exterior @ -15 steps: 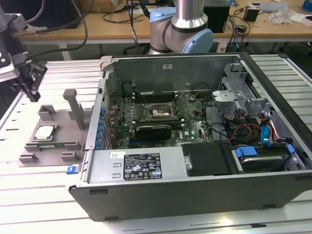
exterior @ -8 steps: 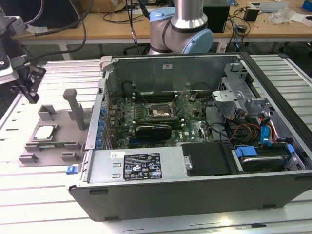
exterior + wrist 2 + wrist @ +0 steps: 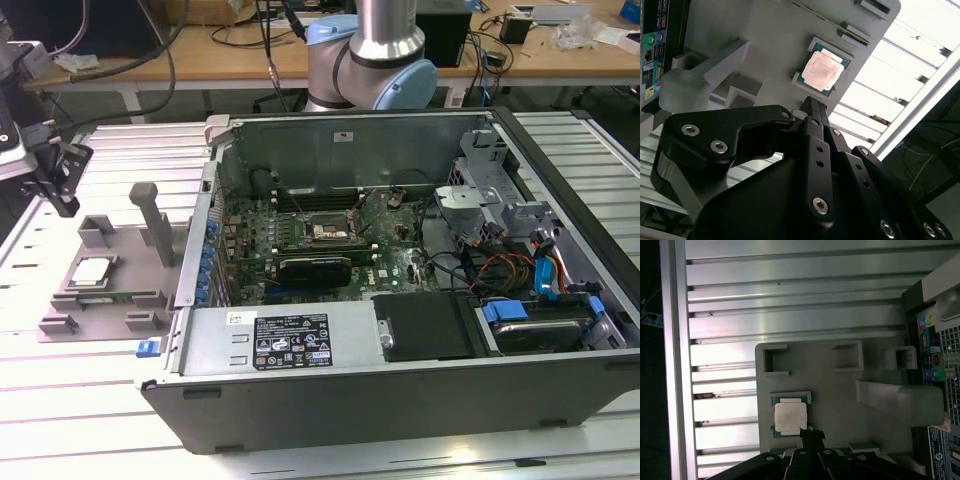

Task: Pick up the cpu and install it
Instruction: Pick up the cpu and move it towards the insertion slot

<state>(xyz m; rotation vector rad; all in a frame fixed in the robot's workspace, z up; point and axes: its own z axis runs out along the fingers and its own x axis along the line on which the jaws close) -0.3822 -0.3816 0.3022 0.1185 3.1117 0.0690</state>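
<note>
Risk, judged: the cpu [image 3: 92, 270] is thin and sat low in a recess of the grey tray [image 3: 135, 285], with raised lips close around its edges. A descent slightly off centre could land a finger on a lip or on the metal lid rather than beside the chip. That would tip it in the recess or drag the light tray across the slotted surface [image 3: 80, 400]. A grip on only a sliver of the edge might let it slip or hang tilted, which would be bad for seating it in the socket [image 3: 328, 230] inside the open computer case [image 3: 400, 400].

Tool state: the tool [image 3: 808, 100] looked narrow, its fingers drawn together to a single tip with nothing between them.

Position: the cpu [image 3: 823, 71] lay flat and lid up on the tray, which stood on the surface at the exterior view's left of the case. In the exterior view the tool [image 3: 66, 207] hovered above the tray's far corner, clear of the chip. In both wrist views its tip [image 3: 811, 433] lined up just beside one edge of the cpu [image 3: 790, 418]. No contact was visible.
</note>
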